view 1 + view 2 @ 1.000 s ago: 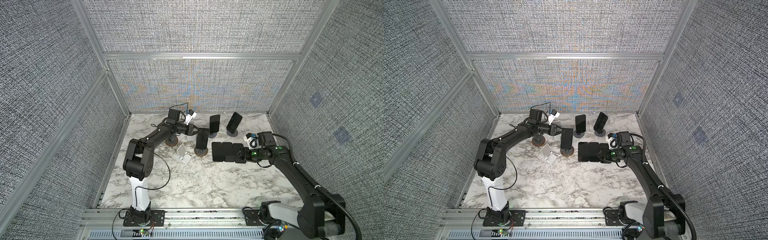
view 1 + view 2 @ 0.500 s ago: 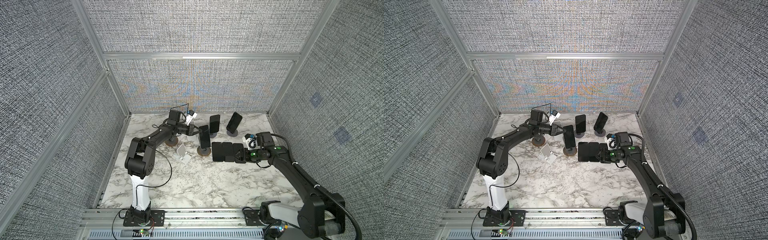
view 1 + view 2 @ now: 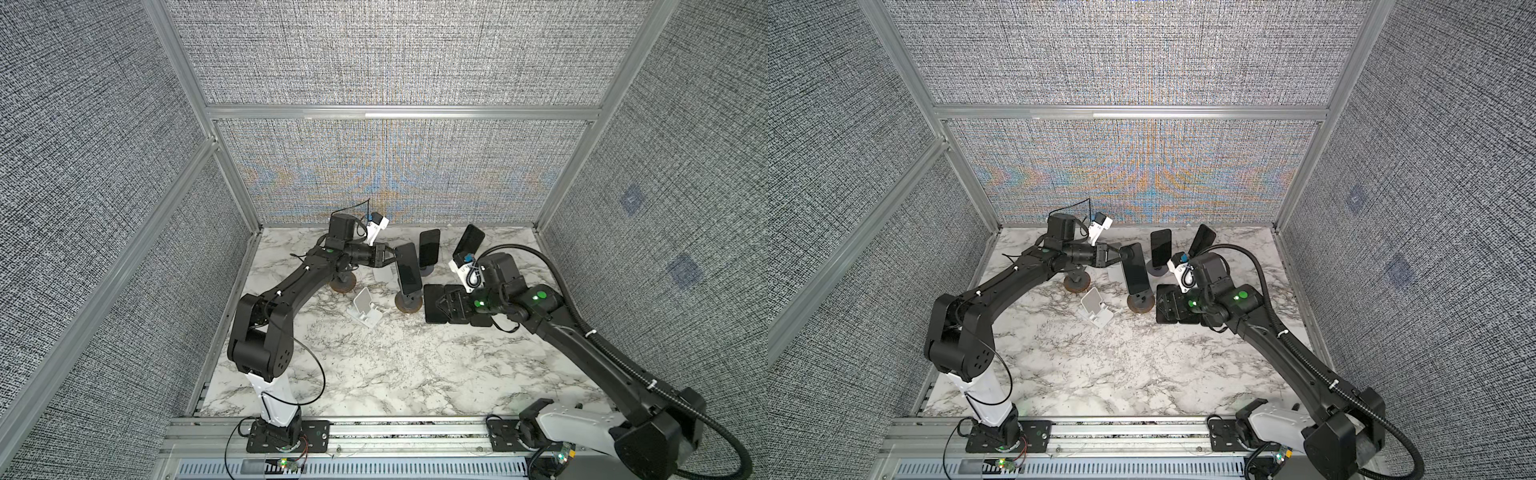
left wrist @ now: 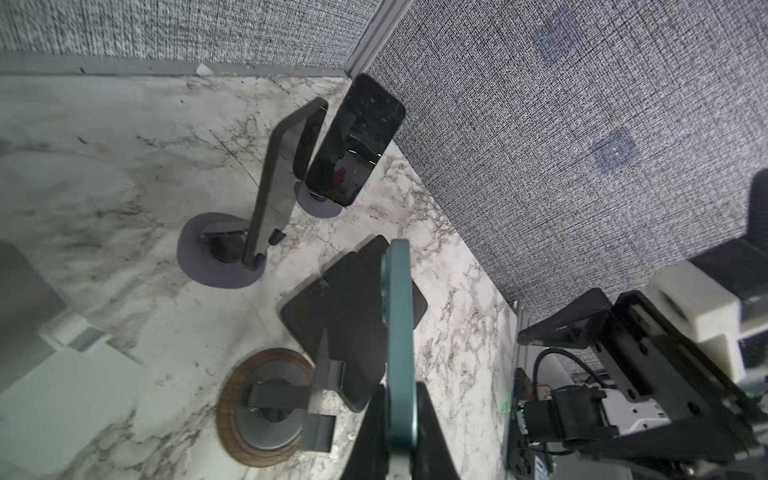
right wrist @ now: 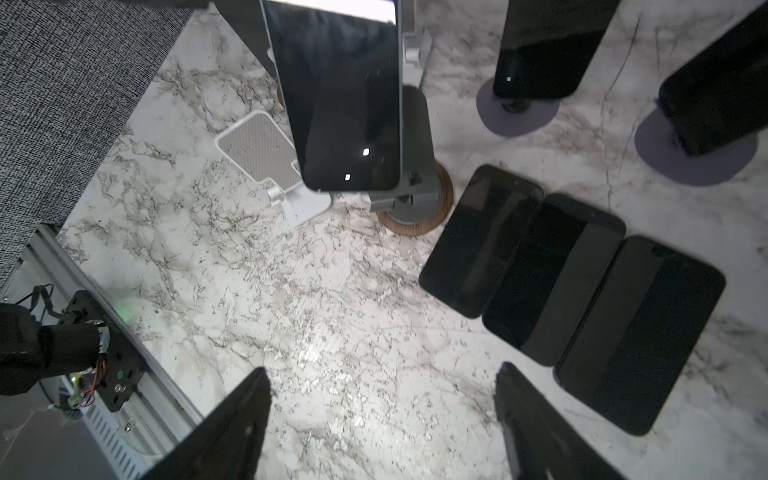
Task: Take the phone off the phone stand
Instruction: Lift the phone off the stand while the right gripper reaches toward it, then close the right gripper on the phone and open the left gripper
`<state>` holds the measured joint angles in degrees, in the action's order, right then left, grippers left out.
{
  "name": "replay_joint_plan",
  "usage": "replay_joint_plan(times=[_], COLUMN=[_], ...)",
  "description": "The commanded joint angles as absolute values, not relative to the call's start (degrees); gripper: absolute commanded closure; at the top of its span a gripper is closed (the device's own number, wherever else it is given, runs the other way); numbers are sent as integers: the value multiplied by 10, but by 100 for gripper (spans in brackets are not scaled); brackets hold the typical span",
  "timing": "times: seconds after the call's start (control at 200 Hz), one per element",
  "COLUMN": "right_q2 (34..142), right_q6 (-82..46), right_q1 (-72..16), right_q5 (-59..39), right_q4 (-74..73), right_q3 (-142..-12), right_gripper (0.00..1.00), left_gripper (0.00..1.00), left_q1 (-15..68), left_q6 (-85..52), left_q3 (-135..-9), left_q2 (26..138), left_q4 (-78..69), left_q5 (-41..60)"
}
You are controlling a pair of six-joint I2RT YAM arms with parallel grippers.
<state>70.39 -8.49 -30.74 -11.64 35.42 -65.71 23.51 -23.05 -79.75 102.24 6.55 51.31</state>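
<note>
A dark phone (image 3: 407, 268) with a teal edge (image 4: 399, 316) hangs upright, and my left gripper (image 3: 392, 255) is shut on its upper part. In the left wrist view the gripper (image 4: 399, 395) pinches the phone's edge from both sides. Its phone stand (image 3: 407, 305), a grey post on a wood-ringed round base (image 4: 266, 405), stands just below with its cradle empty. The phone (image 3: 1136, 270) shows the same above the stand (image 3: 1140, 303) in both top views. My right gripper (image 3: 446, 305) is open and empty (image 5: 383, 370), high over the table beside the flat phones.
Three dark phones (image 5: 569, 291) lie flat side by side right of the stand. At the back, two more phones (image 3: 429, 249) (image 3: 468, 243) lean on grey round-based stands. A white folding stand (image 3: 365, 309) and another wood-ringed base (image 3: 343, 284) sit to the left.
The left jaws have closed on the phone and raised it a little off its stand. The right jaws have opened wider by the flat phones.
</note>
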Motion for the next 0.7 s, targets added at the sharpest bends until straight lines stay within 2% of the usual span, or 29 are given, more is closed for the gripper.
replay_joint_plan(times=[0.0, 0.19, 0.38, 0.695], right_q2=[736, 809, 842, 866], right_q6=[-70, -59, -83, -99], right_q1=[-328, -357, -358, -358], right_q5=[-88, -66, -64, -42], right_q4=[329, 346, 327, 272], right_q3=[-694, -758, -766, -758], right_gripper=[11, 8, 9, 14], left_gripper=[100, 100, 100, 100], left_q1=[253, 275, 283, 290], left_q6=[-314, -338, -352, -388], left_q3=[-786, -764, -751, -731], left_q2=[1005, 974, 961, 959], left_q4=[53, 53, 31, -23], left_q5=[512, 489, 482, 477])
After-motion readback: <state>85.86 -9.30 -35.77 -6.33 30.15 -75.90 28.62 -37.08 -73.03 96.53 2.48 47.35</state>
